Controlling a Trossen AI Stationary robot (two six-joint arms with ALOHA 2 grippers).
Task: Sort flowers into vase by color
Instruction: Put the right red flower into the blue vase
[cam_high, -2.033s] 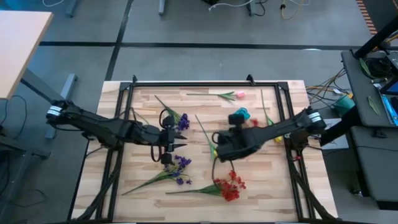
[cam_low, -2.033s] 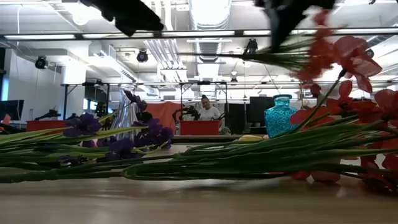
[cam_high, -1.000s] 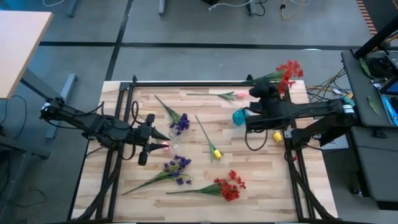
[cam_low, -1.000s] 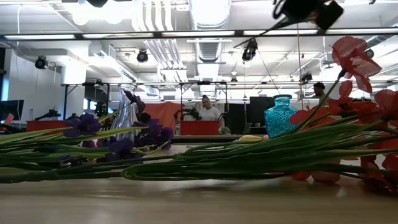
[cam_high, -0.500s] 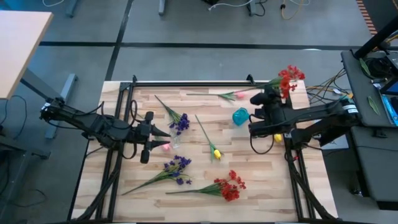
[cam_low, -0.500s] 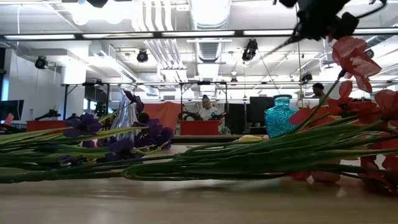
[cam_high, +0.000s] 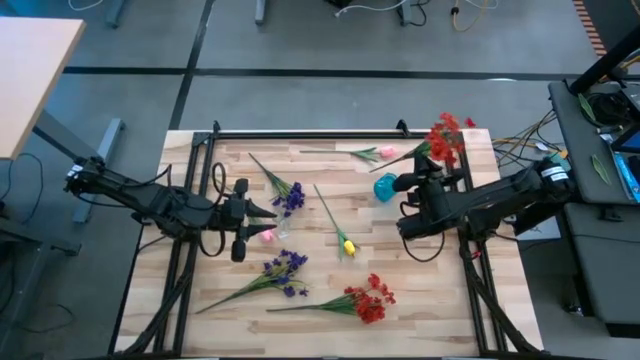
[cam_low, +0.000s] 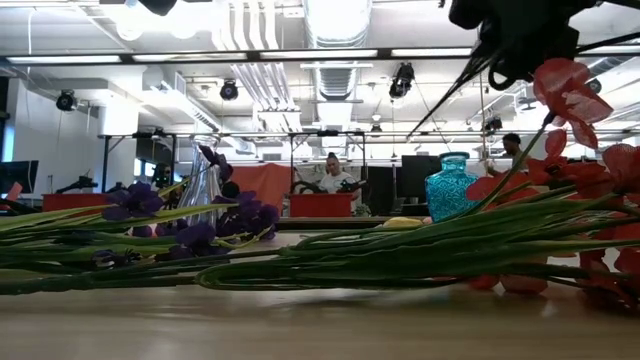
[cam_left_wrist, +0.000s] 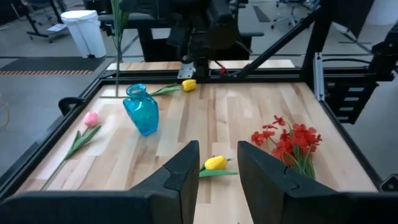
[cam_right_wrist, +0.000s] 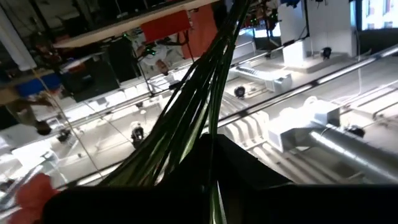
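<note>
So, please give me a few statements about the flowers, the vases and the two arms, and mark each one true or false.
1. The right pincer holds a red flower by its stem. True.
2. The blue vase already has flowers in it. False: it stands empty.
3. A second red flower lies on the table. True.
4. The left pincer holds a purple flower. False: it grips nothing that can be seen; a purple flower lies on the table near it.
5. A yellow tulip lies near the middle of the table. True.
</note>
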